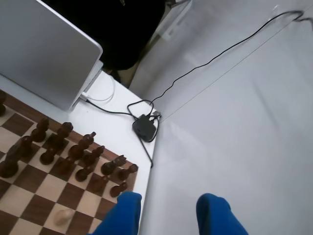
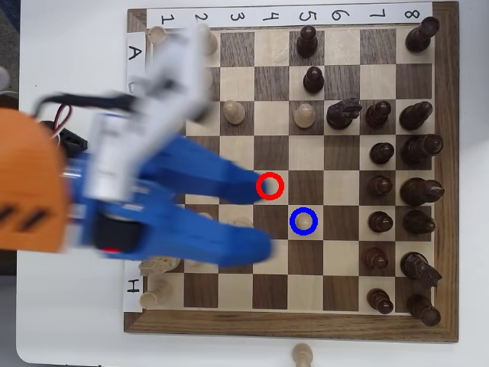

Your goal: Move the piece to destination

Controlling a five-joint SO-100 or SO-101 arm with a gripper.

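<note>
In the overhead view the pale cream pawn [image 2: 304, 221] stands upright inside the blue ring [image 2: 293, 214], on a light square near the board's middle. The red ring [image 2: 270, 186] is one square up and to the left, and one blue fingertip [image 2: 260, 187] lies at it. My gripper [image 2: 266, 215] reaches in from the left, blurred, open and empty, its tips just left of the pawn. In the wrist view the gripper [image 1: 168, 218] is open with nothing between the fingers. A pale pawn [image 1: 62, 216] shows at the bottom left, probably the same one.
Dark pieces [image 2: 397, 183] fill the board's right columns and stand ahead in the wrist view [image 1: 73, 152]. Other pale pieces [image 2: 233, 112] stand near the top, and one pale pawn [image 2: 303, 354] lies off the board below. A laptop [image 1: 44, 54] and a black hub with cable [image 1: 145, 127] sit beyond the board.
</note>
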